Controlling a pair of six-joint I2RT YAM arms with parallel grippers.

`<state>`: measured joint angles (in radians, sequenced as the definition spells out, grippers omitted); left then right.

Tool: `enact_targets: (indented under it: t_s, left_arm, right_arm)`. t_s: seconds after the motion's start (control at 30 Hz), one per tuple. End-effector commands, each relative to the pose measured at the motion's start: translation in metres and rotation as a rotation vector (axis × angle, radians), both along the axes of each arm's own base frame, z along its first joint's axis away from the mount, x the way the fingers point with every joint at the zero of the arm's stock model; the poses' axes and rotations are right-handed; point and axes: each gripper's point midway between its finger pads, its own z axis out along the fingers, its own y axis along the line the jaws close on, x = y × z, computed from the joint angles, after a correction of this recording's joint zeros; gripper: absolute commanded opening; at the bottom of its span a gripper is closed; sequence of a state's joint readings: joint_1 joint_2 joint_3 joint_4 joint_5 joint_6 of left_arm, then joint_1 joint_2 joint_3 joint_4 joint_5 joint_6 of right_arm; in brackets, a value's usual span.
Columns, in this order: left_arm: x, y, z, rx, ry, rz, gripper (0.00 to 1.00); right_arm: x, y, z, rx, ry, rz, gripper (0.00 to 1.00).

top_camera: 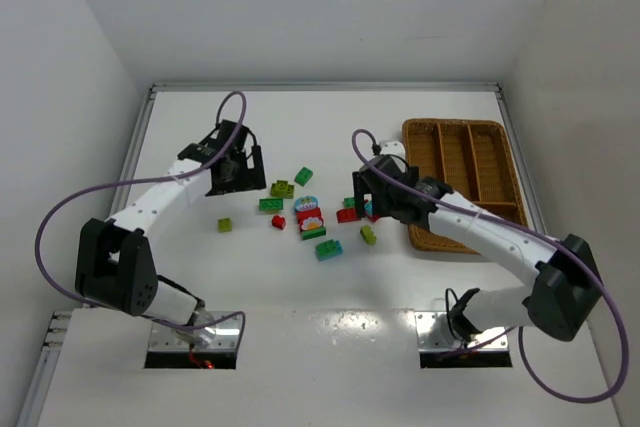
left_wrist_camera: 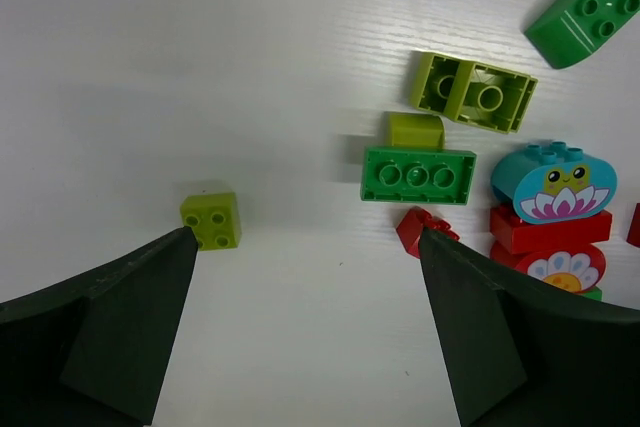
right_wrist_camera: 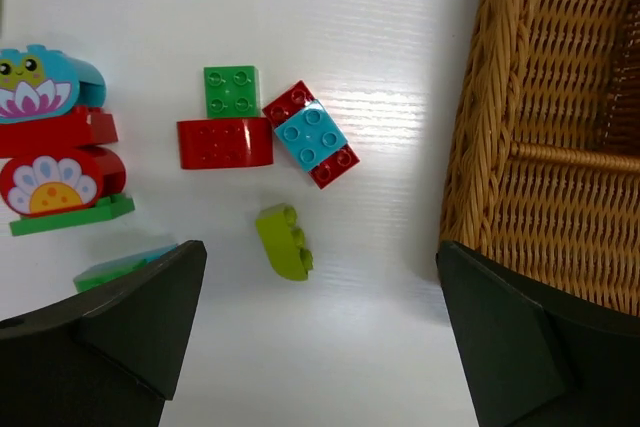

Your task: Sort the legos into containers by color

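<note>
Legos point(top_camera: 310, 212) lie loose on white table point(top_camera: 300, 127), mid-scene betw. the arms, all left of wicker tray point(top_camera: 455, 124). L gripper point(left_wrist_camera: 305, 235): wide open, nothing held, above table w/ lime 2x2 brick point(left_wrist_camera: 211, 219) just by one finger. R gripper point(right_wrist_camera: 320, 247): wide open too, empty, hovering betw. tray wall & curved lime brick point(right_wrist_camera: 284, 241). Teal brick point(right_wrist_camera: 311, 137) sits atop red brick point(right_wrist_camera: 288, 104) nearby; printed stack point(left_wrist_camera: 555, 217) stands centre.
</note>
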<state>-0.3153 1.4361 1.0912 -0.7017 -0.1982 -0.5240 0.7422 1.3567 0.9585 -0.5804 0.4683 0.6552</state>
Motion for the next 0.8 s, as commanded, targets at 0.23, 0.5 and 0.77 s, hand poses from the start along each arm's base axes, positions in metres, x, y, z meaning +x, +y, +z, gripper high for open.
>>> enact_targets:
  t_s: [0.23, 0.5, 0.77]
  left_arm:
    - [0.013, -0.008, 0.033, -0.043, -0.107, -0.021, 1.0]
    - [0.013, -0.009, 0.033, -0.047, -0.104, -0.035, 1.0]
    - [0.01, -0.008, 0.029, -0.043, -0.094, -0.035, 1.0]
  right_arm:
    - [-0.01, 0.014, 0.016, 0.119, -0.046, 0.098, 1.0]
    - [-0.013, 0.024, -0.019, 0.09, 0.057, 0.155, 1.0]
    - [-0.011, 0.042, -0.06, 0.076, 0.148, 0.228, 0.87]
